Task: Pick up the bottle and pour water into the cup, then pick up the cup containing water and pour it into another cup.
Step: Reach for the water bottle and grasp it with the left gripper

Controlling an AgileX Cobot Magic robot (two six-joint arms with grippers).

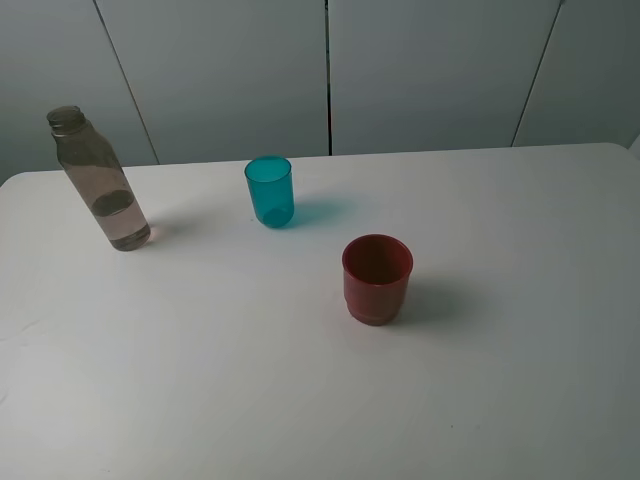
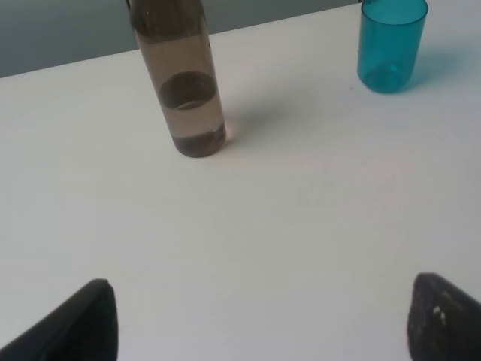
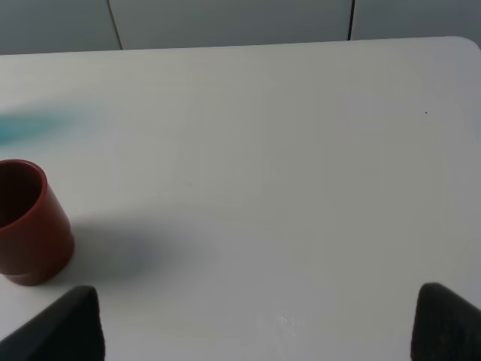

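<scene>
The bottle (image 1: 98, 185) stands on its base at the far left of the counter (image 1: 250, 390), near the back edge. It is smoky grey-brown and see-through, with water filling roughly its lower part and a threaded neck on top. The left wrist view shows it (image 2: 184, 83) ahead of the left hand, its top cut off by the edge of the picture.

To its right, well apart, the teal cup (image 1: 270, 192) stands upright with its mouth up, casting a faint blue-green shadow on the white surface. The red cup (image 1: 377, 279) stands upright nearer the front and further right, apart from the teal one. Whether either cup holds water cannot be told.

The left hand (image 2: 261, 304) is spread wide, its dark fingers (image 2: 83, 323) far apart with only bare counter between them. It is clear of the bottle and the teal cup (image 2: 391, 45).

The right hand (image 3: 258, 301) is likewise spread wide and holds nothing; the red cup (image 3: 30, 226) sits off to one side of it, untouched.

Grey wall panels (image 1: 420, 70) rise behind the counter.
</scene>
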